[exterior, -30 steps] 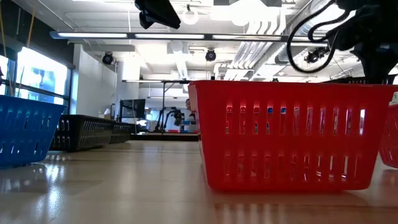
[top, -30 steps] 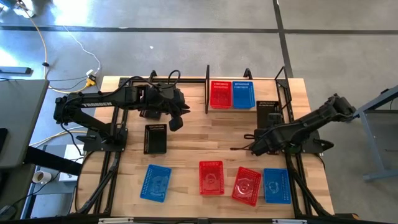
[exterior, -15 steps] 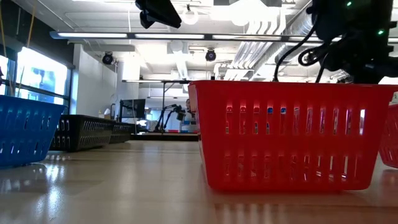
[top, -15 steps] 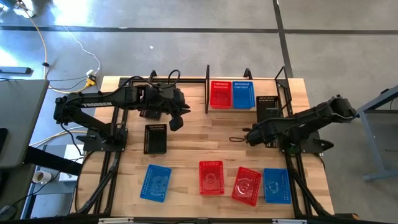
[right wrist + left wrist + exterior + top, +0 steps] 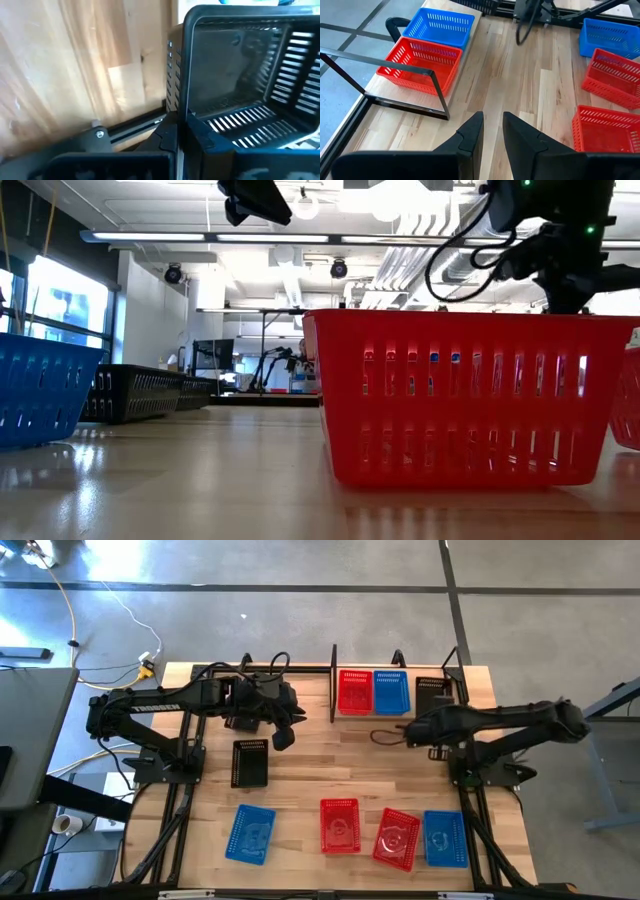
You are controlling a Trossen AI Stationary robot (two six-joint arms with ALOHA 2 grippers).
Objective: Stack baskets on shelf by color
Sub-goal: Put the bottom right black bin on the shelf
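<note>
One black basket (image 5: pixel 240 95), right end effector (image 5: pixel 181 131)-held, now shelf-side.

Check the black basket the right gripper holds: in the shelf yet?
Can't tell if it's set down. Seen from above, the black basket is at the shelf spot beside the blue basket; right gripper shut on its wall.

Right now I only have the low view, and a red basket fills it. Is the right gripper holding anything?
Observer: Yes. The right gripper is shut on the wall of a black basket.
Operator: Where is it relative to the shelf?
Observer: Seen from above, it's at the right end of the shelf, beside the blue basket. Can't tell if it's set down.
Operator: Left arm?
Observer: The left gripper is open and empty, over the table left of the shelf.
</note>
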